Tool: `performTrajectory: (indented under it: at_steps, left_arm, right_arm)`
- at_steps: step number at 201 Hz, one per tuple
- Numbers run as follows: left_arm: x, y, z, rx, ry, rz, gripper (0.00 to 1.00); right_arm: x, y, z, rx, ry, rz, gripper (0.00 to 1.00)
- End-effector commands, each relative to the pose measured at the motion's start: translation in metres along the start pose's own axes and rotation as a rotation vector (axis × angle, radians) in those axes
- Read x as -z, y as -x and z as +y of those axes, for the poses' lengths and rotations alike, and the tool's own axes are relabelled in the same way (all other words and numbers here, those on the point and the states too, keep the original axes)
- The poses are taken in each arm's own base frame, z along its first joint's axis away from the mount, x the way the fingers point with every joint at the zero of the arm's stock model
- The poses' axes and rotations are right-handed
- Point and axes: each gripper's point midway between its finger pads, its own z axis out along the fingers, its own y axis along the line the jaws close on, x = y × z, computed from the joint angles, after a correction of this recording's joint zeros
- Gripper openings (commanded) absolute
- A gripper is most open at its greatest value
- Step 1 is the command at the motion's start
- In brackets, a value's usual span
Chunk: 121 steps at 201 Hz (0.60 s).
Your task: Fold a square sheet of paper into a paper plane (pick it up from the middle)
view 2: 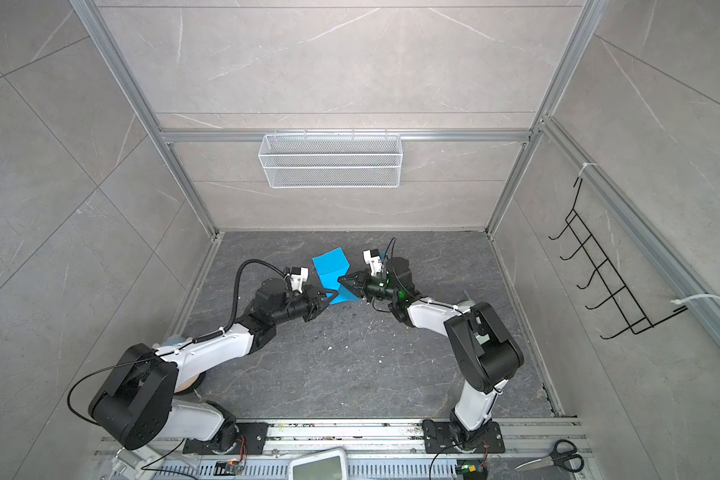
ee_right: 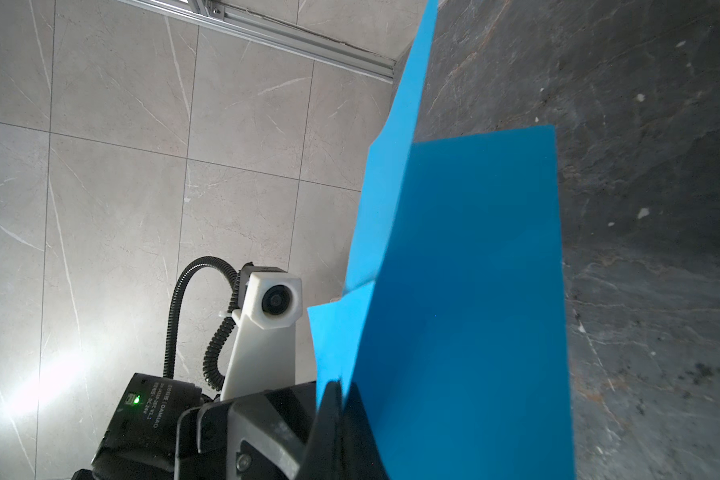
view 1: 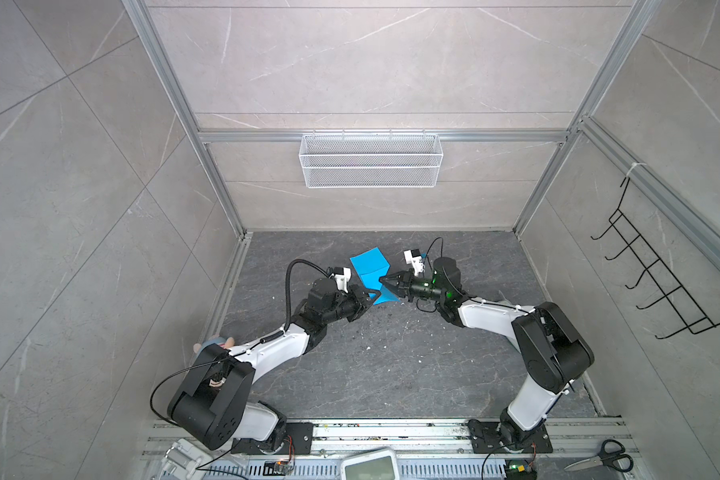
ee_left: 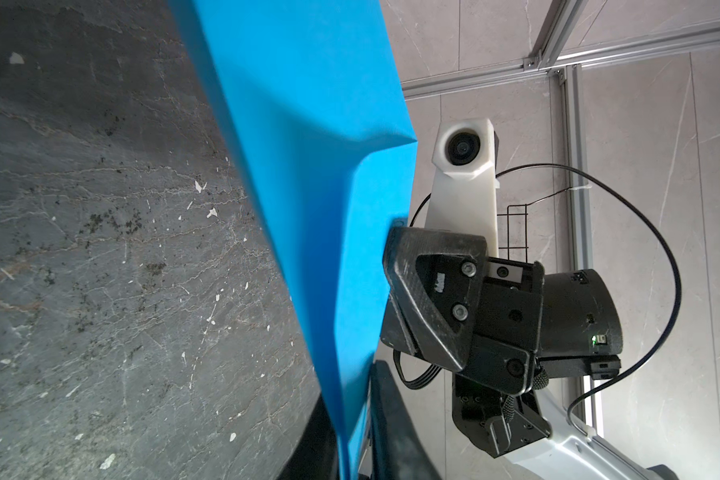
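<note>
The square sheet of paper (view 1: pixel 370 266) (view 2: pixel 330 266) is bright sky-blue, bent along a crease, and hangs above the dark floor at the back middle. My left gripper (view 1: pixel 374 296) (view 2: pixel 329 296) pinches its near lower corner from the left. In the left wrist view the paper (ee_left: pixel 316 166) runs between the two dark fingers of that gripper (ee_left: pixel 356 449). My right gripper (view 1: pixel 382 281) (view 2: pixel 341 281) is shut on the sheet's right edge. In the right wrist view its jaws (ee_right: pixel 342 399) are pressed together with the paper (ee_right: pixel 454 291) between them. No paper plane is in view.
A white wire basket (view 1: pixel 371 160) hangs on the back wall and a black hook rack (view 1: pixel 661 282) on the right wall. Scissors (view 1: pixel 603 457) and a white device (view 1: pixel 368 465) lie by the front rail. A small pale object (view 1: pixel 215 343) sits under the left arm.
</note>
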Motion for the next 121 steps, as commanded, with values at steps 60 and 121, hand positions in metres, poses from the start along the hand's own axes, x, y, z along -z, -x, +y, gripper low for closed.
performTrajectory:
  at_steps: [60,121]
  left_arm:
    - [0.012,-0.003,0.010,-0.111,0.141,0.023,0.05]
    - [0.082,0.012,0.079,-0.385,0.804,0.079,0.04]
  right_arm:
    - [0.040,0.012,-0.010,0.171,-0.209,-0.048,0.48]
    - [0.104,0.035,-0.024,0.344,-0.517,-0.180,0.72]
